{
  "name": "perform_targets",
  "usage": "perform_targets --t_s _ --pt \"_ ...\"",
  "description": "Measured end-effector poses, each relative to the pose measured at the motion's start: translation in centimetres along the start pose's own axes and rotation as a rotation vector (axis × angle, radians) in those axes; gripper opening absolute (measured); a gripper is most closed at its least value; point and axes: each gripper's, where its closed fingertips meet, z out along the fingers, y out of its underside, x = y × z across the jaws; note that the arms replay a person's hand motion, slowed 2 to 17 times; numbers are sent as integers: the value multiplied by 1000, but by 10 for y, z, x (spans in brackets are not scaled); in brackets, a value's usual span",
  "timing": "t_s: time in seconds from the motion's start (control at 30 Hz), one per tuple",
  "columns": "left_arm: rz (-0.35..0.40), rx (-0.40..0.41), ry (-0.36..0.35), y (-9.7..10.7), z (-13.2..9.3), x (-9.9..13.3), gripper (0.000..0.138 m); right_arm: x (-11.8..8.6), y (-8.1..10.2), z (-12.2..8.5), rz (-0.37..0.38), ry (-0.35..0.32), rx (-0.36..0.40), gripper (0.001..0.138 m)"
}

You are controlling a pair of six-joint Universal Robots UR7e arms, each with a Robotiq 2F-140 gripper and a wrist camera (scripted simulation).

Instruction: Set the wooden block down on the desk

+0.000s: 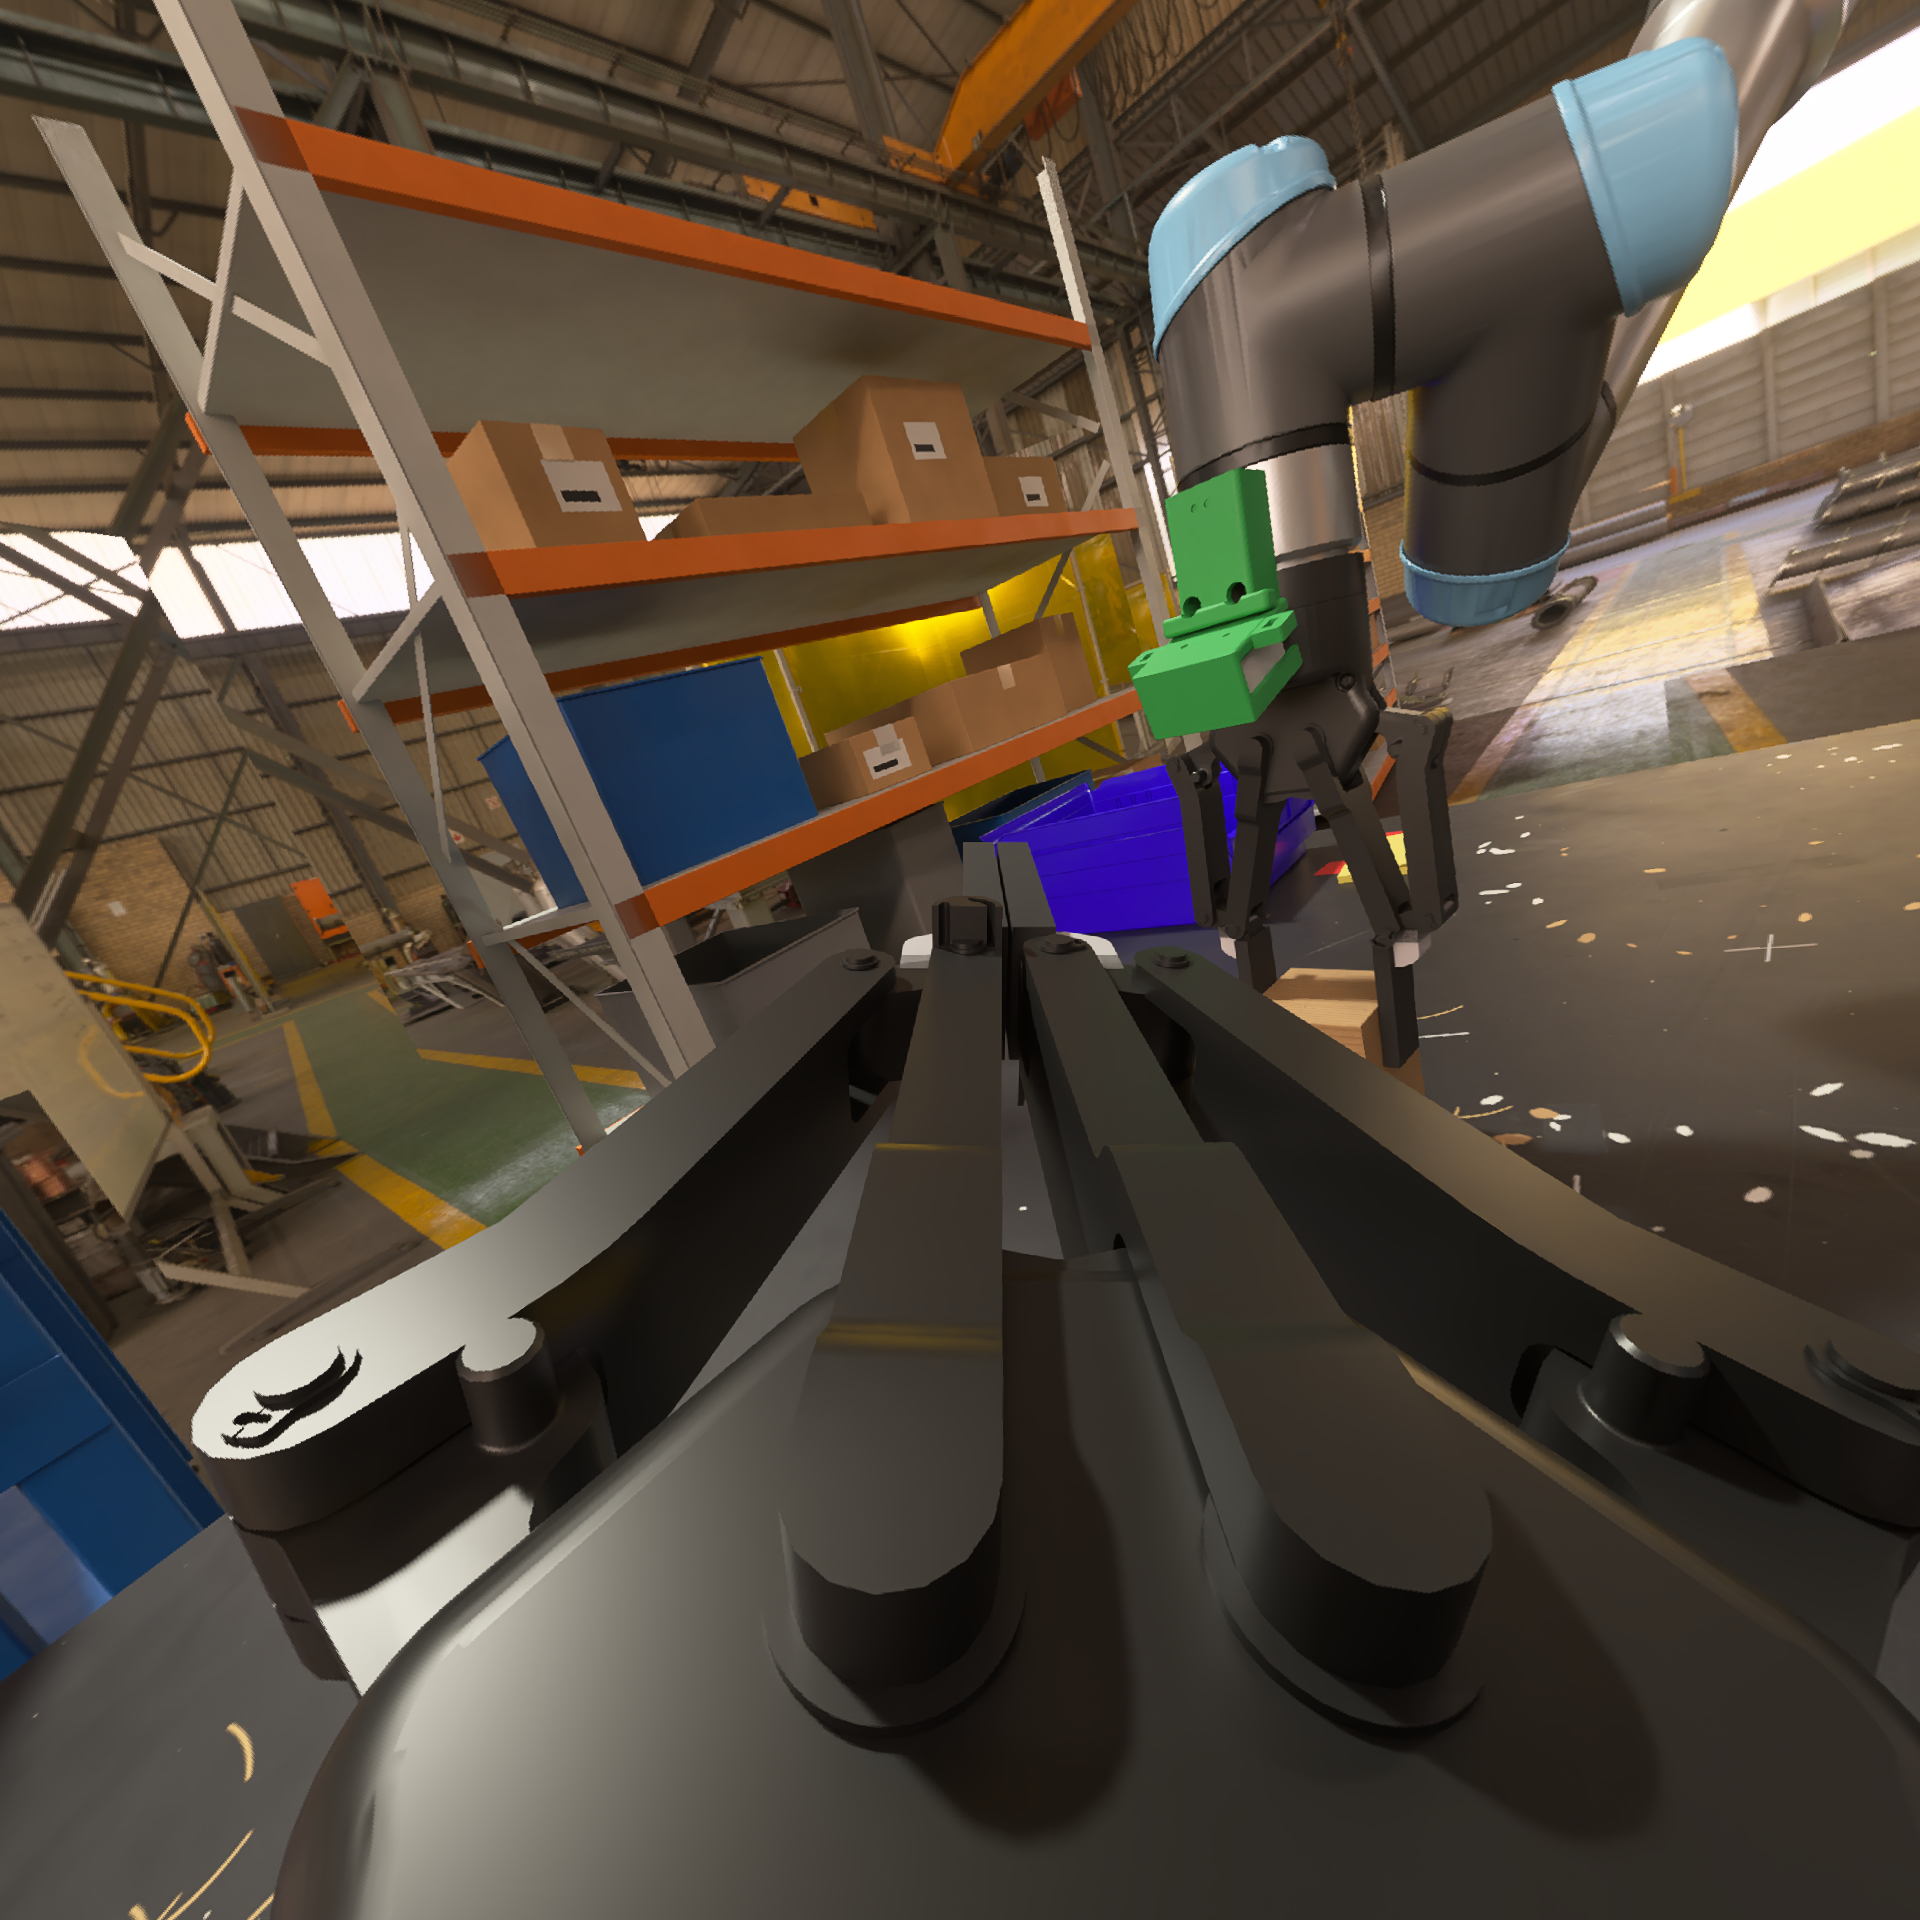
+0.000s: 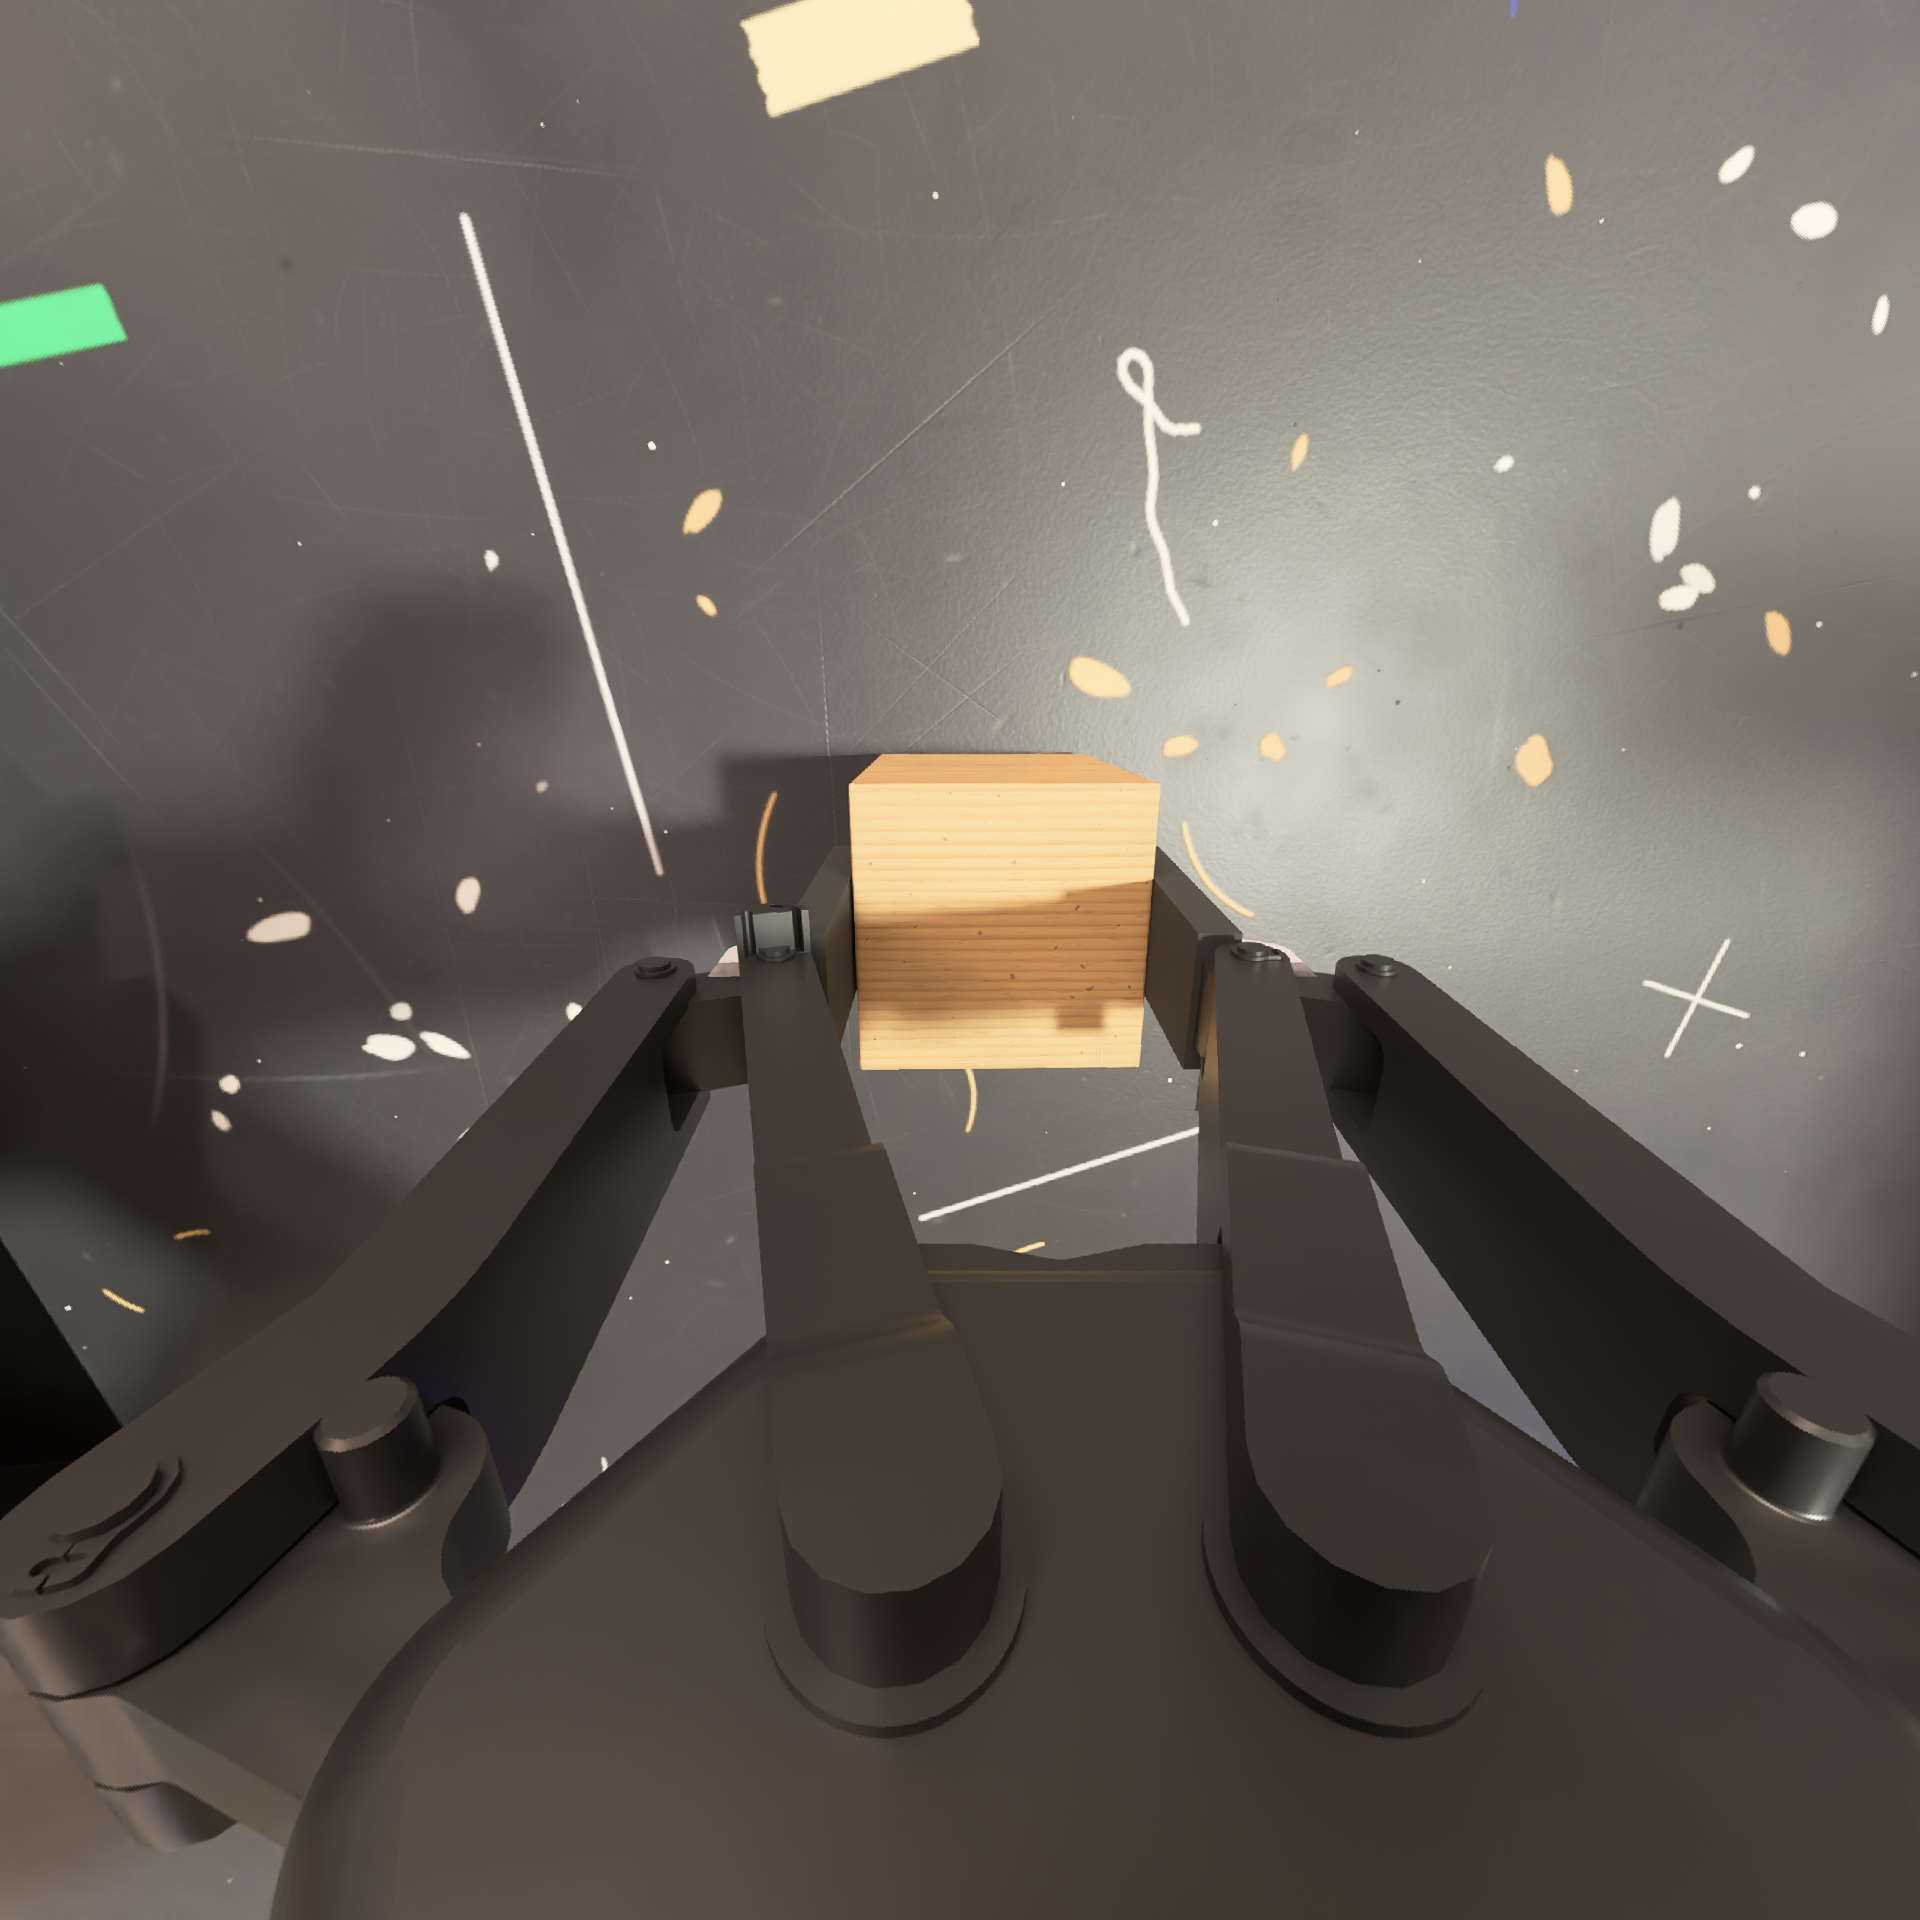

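Note:
The wooden block point(image 2: 1003, 914) is a light pine cube between the fingers of my right gripper point(image 2: 1003, 935). Both pads press its left and right sides, so the gripper is shut on it. The block sits low, on or just above the dark speckled desk point(image 2: 416, 623); I cannot tell whether it touches. In the left wrist view the right gripper point(image 1: 1330, 997) points straight down, its fingers straddling the block point(image 1: 1325, 1013) on the desk point(image 1: 1662, 1039). My left gripper point(image 1: 1003, 883) is shut and empty, held level to the left of the block.
A purple bin point(image 1: 1101, 862) stands on the desk behind the right gripper. A shelving rack point(image 1: 665, 561) with cardboard boxes and a blue crate rises beyond the desk's far edge. Green tape point(image 2: 57, 324) and beige tape point(image 2: 862, 52) lie flat on the desk.

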Motion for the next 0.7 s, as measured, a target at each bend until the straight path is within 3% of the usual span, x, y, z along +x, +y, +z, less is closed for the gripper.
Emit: perform_targets --t_s 0.7 --pt "4 -1 7 -2 1 1 1 -1 -1 0 -5 12 1 66"
